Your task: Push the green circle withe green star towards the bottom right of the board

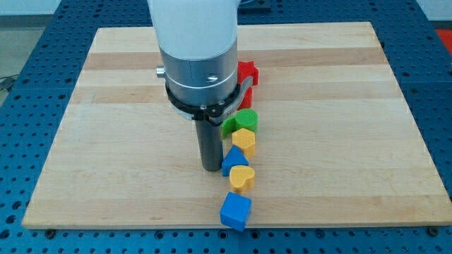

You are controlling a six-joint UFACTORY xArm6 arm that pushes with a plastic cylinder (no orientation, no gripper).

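Observation:
My tip (210,168) rests on the wooden board (106,141) near the middle, just left of a blue triangle (234,161) and very close to it. The green circle (248,118) lies up and to the right of the tip, with the green star (229,128) pressed against its lower left, partly hidden by the rod. Both greens sit near the top of a line of blocks that runs down the board.
Below the greens come a yellow hexagon (244,140), the blue triangle, a yellow heart (241,178) and a blue cube (235,210) near the bottom edge. A red star (247,70) and another red block (246,95) sit above the greens, partly hidden by the arm.

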